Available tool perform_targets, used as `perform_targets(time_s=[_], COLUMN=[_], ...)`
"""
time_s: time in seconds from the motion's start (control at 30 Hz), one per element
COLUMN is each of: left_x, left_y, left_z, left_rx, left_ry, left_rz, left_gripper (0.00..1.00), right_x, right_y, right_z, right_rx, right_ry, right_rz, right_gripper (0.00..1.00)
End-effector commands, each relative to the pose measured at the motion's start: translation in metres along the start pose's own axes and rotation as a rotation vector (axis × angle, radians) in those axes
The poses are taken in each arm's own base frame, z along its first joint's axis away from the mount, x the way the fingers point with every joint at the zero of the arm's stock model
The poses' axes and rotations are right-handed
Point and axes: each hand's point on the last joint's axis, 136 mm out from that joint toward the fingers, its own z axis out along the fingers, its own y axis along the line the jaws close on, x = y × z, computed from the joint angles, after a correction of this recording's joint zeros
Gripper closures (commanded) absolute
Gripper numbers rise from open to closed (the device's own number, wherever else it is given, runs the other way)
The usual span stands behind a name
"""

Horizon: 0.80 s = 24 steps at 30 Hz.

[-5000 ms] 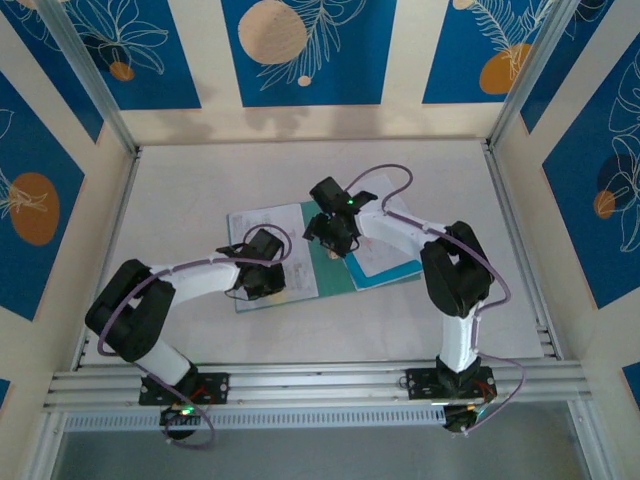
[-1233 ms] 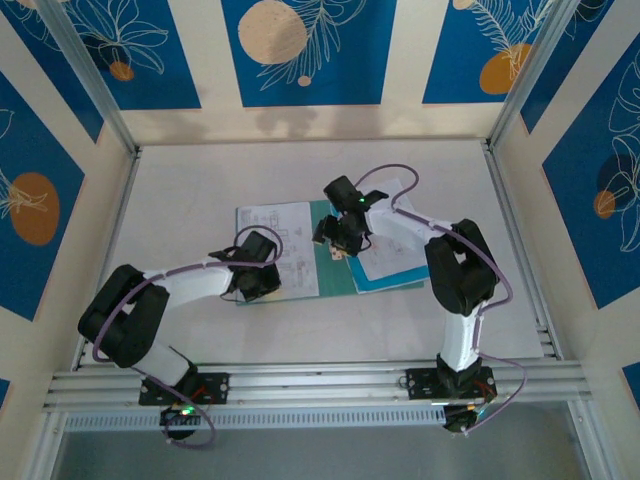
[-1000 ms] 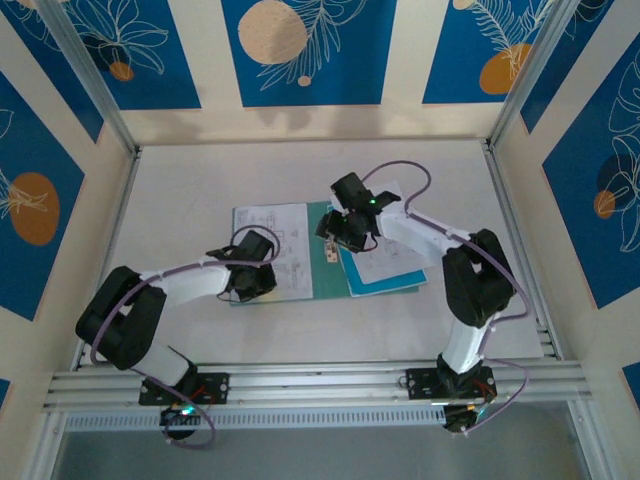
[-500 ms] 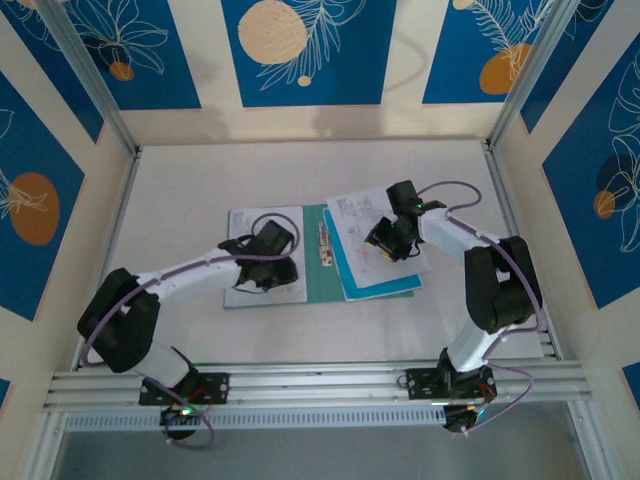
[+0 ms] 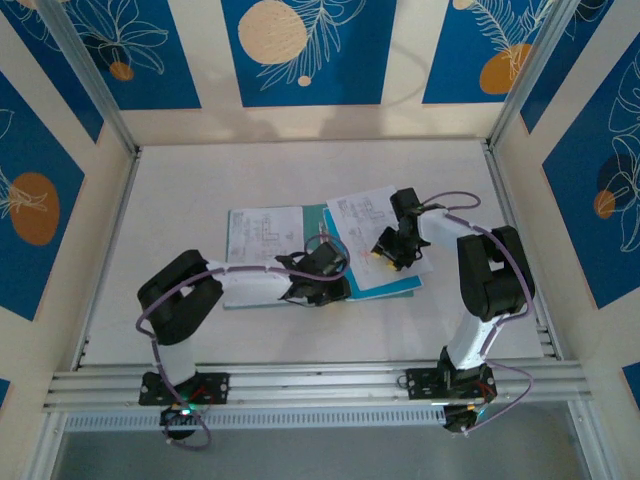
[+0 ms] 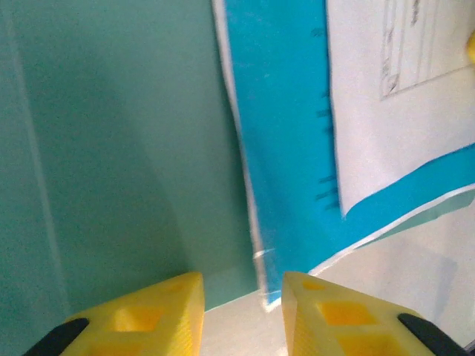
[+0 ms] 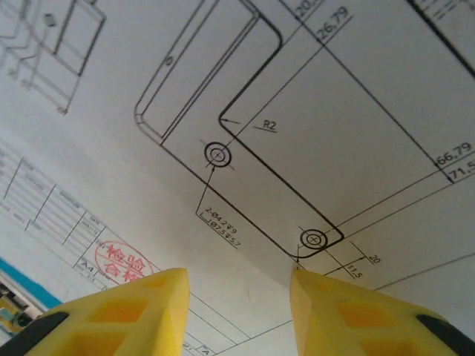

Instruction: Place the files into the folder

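The teal-green folder (image 5: 311, 218) lies open mid-table. A printed white sheet (image 5: 262, 235) covers its left half. On its right half a light-blue sheet (image 5: 375, 283) lies under a tilted white drawing sheet (image 5: 362, 218). My left gripper (image 5: 322, 283) is open at the folder's near edge. In the left wrist view, that left gripper (image 6: 243, 311) straddles the light-blue sheet's (image 6: 282, 133) corner beside the bare folder (image 6: 111, 148). My right gripper (image 5: 390, 250) hovers open just over the white drawing sheet (image 7: 297, 89), its fingers (image 7: 237, 311) empty.
Bare white table (image 5: 300, 170) surrounds the folder inside patterned walls. A metal rail (image 5: 320, 380) runs along the near edge by the arm bases. A sliver of the light-blue sheet (image 7: 7, 276) shows under the drawing.
The left gripper has swung right, from the left white sheet to the folder's near middle edge. The right gripper moved right over the drawing sheet and now barely moves.
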Motion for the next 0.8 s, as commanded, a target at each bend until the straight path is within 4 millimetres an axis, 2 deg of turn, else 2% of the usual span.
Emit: perform_targets(time_s=[0.0,0.27,0.77], left_x=[-0.001,0.0,-0.001], left_y=[-0.018,-0.021,-0.015], left_z=[0.005,0.011,0.011], left_rx=[0.043,0.044,0.023], left_ry=[-0.002,-0.001,-0.011], left_rz=[-0.025,-0.024,-0.003], left_gripper=[0.67,0.72,1.0], right_x=[0.008,0.008,0.011], right_y=[-0.014,-0.01,-0.008], right_z=[0.001,-0.007,-0.022], right_rx=[0.018,-0.003,-0.041], right_ry=[0.026,0.016,-0.017], right_rz=[0.017,0.013,0.015], right_gripper=[0.58,0.58,0.6])
